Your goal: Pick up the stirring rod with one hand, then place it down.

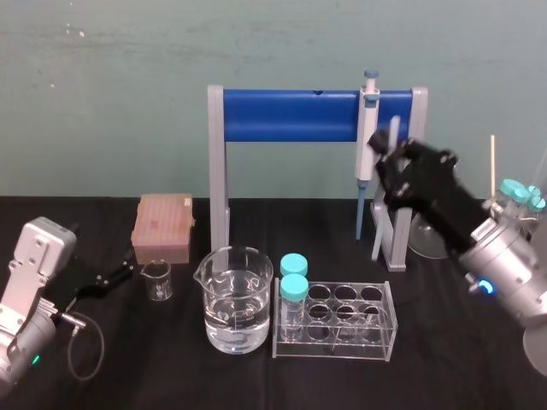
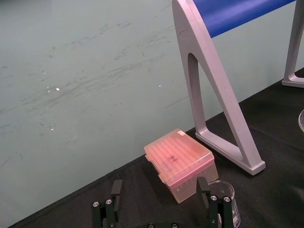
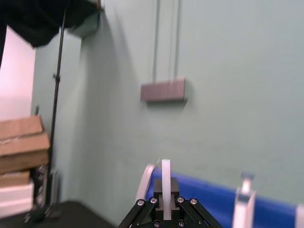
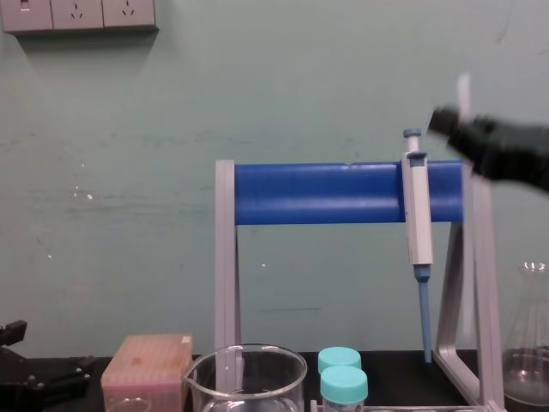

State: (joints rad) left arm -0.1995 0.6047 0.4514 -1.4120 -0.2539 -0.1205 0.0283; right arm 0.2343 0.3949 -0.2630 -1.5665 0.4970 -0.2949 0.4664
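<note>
You are watching the right gripper (image 1: 386,150) hanging raised over the right half of the table (image 1: 444,350), just beside the grey-and-blue pipette (image 1: 367,128) that is hanging from the stand's blue bar (image 1: 291,115).

Its fingers (image 3: 173,186) are pressing in on the stirring rod (image 3: 166,172) from both sides. No gap is showing between them and the glass, so it is clamped. The rod is standing near upright in the grip. In the chest view its upper end is poking out above the gripper, higher than the pipette's plunger. The rod's lower part is blurring against the stand's right leg (image 1: 400,231), and you cannot tell where that end lies.

The left gripper (image 1: 115,275) is sitting low at the table's left side. Its fingers are standing wide apart and gripping nothing. The small beaker (image 1: 156,280) is sitting just beside one finger, and the pink tip box (image 1: 162,226) is lying just ahead.

For room to move:
- The tube rack (image 1: 342,320), with two teal-capped tubes (image 1: 294,286), and the large beaker (image 1: 233,299) are occupying the front middle.
- A clear flask (image 1: 432,235) is standing close behind the right arm.
- Bare black cloth is lying to the right of the rack.
</note>
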